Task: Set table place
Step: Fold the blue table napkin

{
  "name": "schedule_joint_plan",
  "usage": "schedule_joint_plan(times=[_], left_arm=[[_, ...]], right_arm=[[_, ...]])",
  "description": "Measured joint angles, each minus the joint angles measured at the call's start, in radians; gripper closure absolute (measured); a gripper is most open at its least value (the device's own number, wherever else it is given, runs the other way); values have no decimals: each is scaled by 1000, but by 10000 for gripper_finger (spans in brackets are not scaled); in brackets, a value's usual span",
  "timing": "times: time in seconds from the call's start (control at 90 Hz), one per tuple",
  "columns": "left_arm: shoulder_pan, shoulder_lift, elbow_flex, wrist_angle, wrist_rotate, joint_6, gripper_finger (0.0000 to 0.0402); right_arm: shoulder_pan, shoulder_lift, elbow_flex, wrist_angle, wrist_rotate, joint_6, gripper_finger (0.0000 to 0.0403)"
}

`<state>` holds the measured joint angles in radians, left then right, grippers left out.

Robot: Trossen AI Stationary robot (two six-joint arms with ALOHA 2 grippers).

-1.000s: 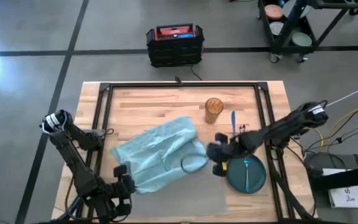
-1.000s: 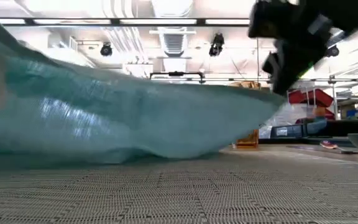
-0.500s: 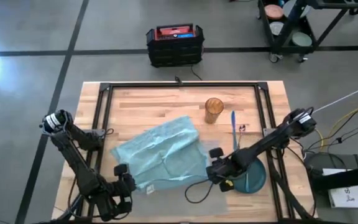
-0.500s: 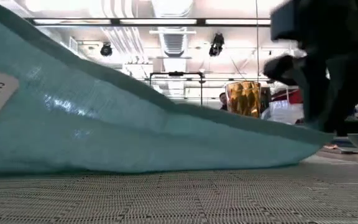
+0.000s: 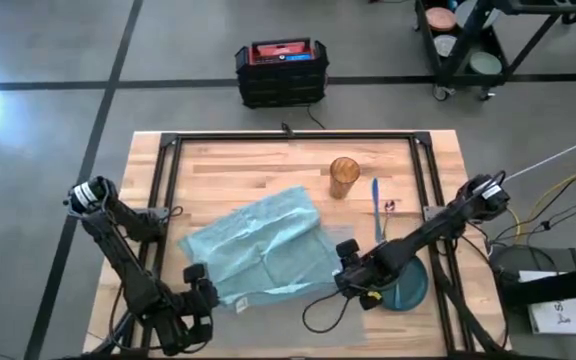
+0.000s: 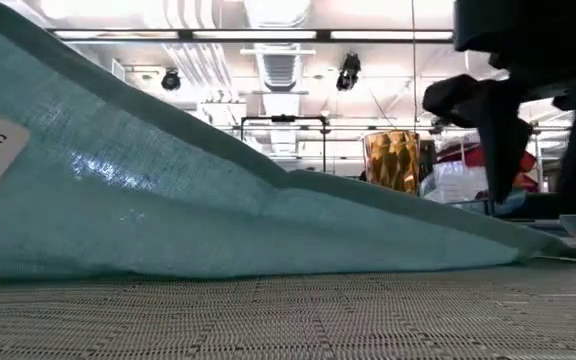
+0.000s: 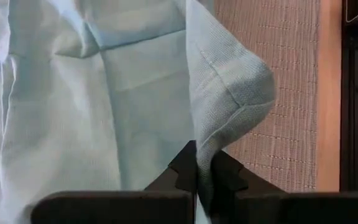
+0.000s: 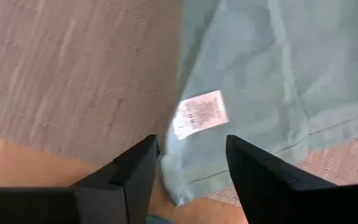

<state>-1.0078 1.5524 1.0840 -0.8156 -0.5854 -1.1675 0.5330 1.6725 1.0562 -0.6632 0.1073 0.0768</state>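
Note:
A light teal napkin [image 5: 258,248] lies spread over the grey woven place mat [image 5: 268,322] on the plank table [image 5: 228,165]. My left gripper [image 5: 196,287] is at the napkin's near left corner and is shut on it. My right gripper [image 5: 351,268] is open at the napkin's right corner. In the right wrist view its fingers [image 8: 135,174] stand on either side of that corner, beside a white label [image 8: 199,114]. Whether they touch the cloth does not show. A dark green plate [image 5: 410,290] sits just right of that gripper. My left gripper pinches a raised fold of the napkin beside its hemmed corner [image 7: 205,163] between its two fingers. The corner tip [image 7: 244,93] sticks out past the fingertips. In the low view the held end [image 6: 28,110] is lifted, and the cloth slopes down to the mat [image 6: 288,310].
An amber cup [image 5: 344,176] and a blue utensil [image 5: 375,198] stand on the planks beyond the mat. A black cable loop [image 5: 313,312] hangs near my right gripper over the mat. Black frame rails [image 5: 168,180] border the working area.
My right gripper has moved down and toward the table's near edge, to the mat. The napkin's right part, billowed up a second ago, has come down and spread flat, its right corner now past the mat's edge. The left end stays raised in my left gripper.

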Motion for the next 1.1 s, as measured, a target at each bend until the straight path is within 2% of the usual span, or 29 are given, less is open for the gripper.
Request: schedule_joint_plan(times=[0.122, 0.333, 0.567, 0.878, 1.1], left_arm=[[1, 0, 0, 1, 0, -1, 402], [4, 0, 0, 1, -8, -1, 402], [4, 0, 0, 4, -8, -1, 402], [4, 0, 0, 10, -8, -1, 402], [4, 0, 0, 12, -9, -1, 402]], right_arm=[[22, 40, -27, 24, -22, 10, 238], [23, 100, -44, 0, 102, 88, 260], [22, 97, -36, -12, 120, 95, 299], [-4, 97, -47, -10, 192, 121, 395], [-6, 92, -41, -24, 215, 144, 402]])
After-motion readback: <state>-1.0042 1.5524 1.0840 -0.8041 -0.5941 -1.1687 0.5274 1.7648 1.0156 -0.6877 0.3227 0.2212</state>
